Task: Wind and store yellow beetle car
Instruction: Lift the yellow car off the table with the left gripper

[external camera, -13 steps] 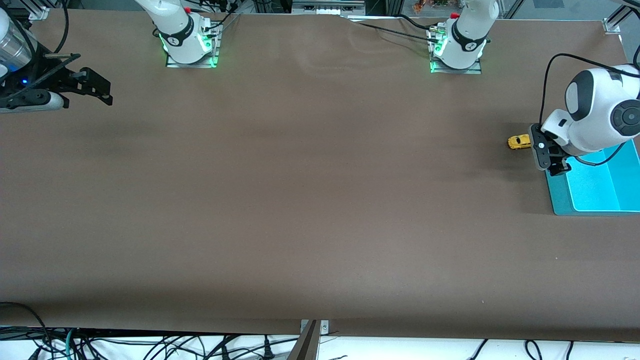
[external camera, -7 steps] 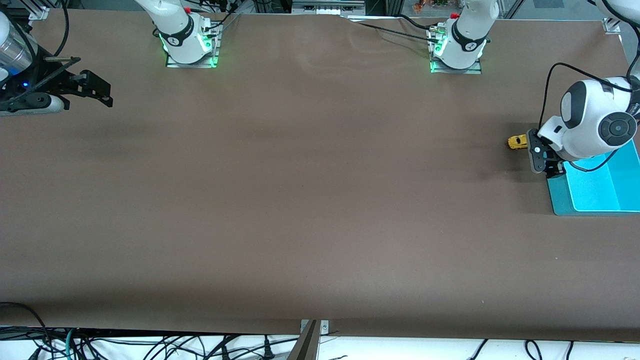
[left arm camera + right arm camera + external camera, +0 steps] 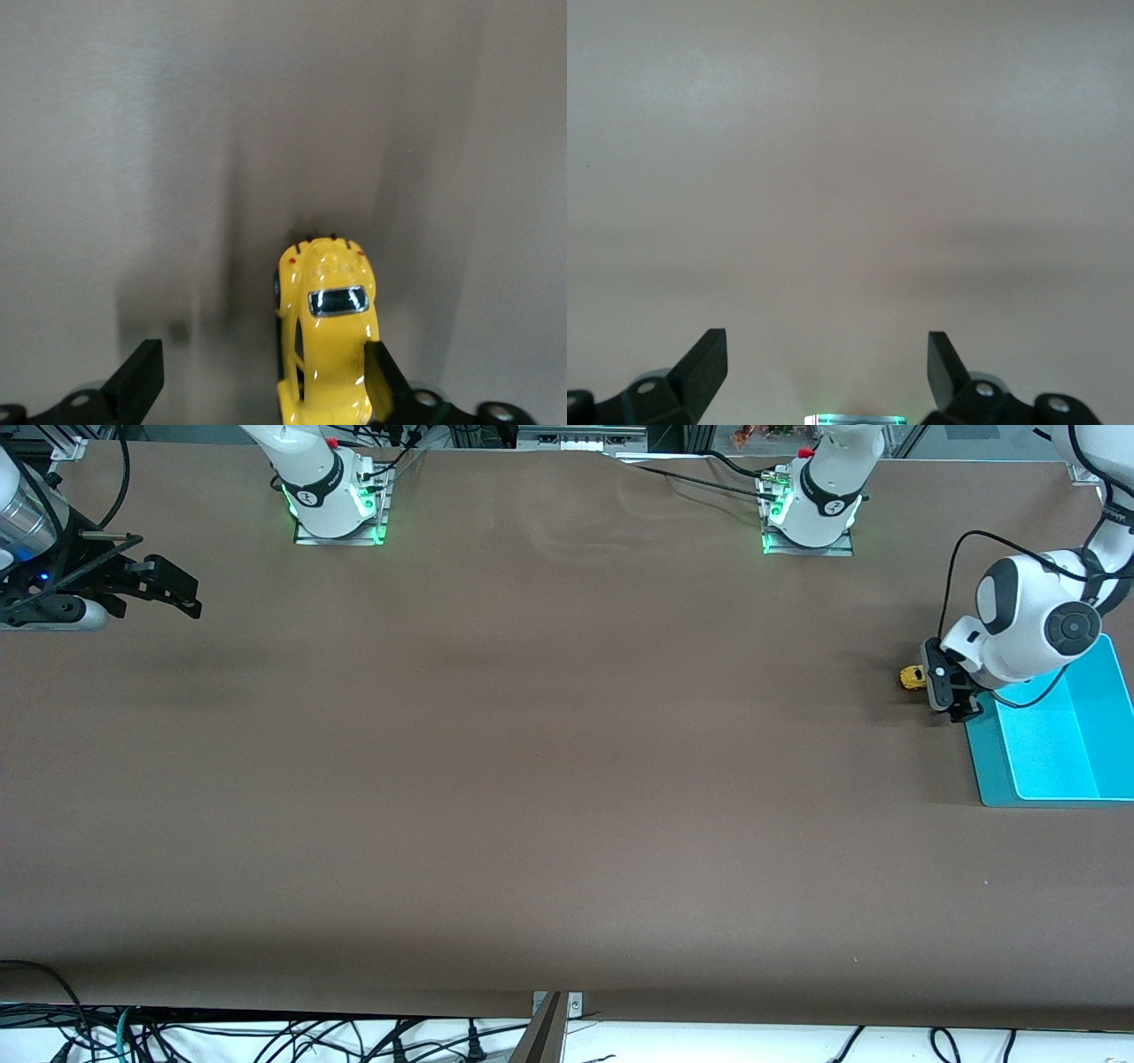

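While spread, left gripper [image 3: 257, 390] jaws flank yellow beetle car [image 3: 325, 332], off-centre.

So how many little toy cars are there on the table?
1. The yellow beetle car sits on the table beside the blue bin, at the left arm's end, under the open left gripper. The bin's inside shows no car, though the arm hides part of it.

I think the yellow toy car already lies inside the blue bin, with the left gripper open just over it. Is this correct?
Not quite. The yellow toy car stands on the table beside the blue bin, not inside it, as the front view shows. The left gripper is indeed open just over the car.
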Motion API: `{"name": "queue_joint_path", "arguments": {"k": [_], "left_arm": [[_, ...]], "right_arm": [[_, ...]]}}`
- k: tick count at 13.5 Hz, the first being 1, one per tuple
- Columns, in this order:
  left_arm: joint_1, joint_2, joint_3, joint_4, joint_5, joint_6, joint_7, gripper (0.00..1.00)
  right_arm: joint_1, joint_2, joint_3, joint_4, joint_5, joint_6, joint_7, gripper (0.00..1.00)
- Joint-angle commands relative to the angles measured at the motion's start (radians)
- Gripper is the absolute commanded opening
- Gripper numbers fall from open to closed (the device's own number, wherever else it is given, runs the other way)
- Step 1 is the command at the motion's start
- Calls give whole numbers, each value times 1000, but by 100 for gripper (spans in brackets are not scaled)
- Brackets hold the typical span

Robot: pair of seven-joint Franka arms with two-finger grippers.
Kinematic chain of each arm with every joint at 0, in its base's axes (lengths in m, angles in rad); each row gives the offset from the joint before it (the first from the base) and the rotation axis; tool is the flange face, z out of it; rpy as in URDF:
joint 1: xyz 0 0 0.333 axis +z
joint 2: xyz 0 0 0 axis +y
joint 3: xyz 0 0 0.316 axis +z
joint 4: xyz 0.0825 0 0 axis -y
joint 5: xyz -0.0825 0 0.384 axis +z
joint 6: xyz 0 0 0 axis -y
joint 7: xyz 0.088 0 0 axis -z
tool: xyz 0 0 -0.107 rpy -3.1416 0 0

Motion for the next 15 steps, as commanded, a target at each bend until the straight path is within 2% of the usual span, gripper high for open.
{"name": "queue_joint_path", "arguments": {"k": [1,5,9,10,11,12,13,15], "left_arm": [[22,-18,-12,-41,21,23,6,100],[33,-29,-12,-41,21,10,23,100],[70,0,-13,-42,21,16,31,99],[70,3,-13,-42,21,19,32,92],[70,3,-13,-42,21,19,35,57],[70,3,-13,-42,21,19,35,27],[70,2,-13,-41,21,19,35,13],[70,0,-15,-39,21,19,35,7]], "right_arm": [[4,6,2,29,-6,-31,24,100],[4,8,0,29,-3,-31,18,100],[4,8,0,29,-2,-31,18,100],[4,8,0,29,-1,-31,18,100],[4,8,0,29,-2,-32,18,100],[4,8,0,29,-1,-31,18,100],[3,8,0,29,-1,-32,18,100],[3,8,0,29,-1,-32,20,100]]}}
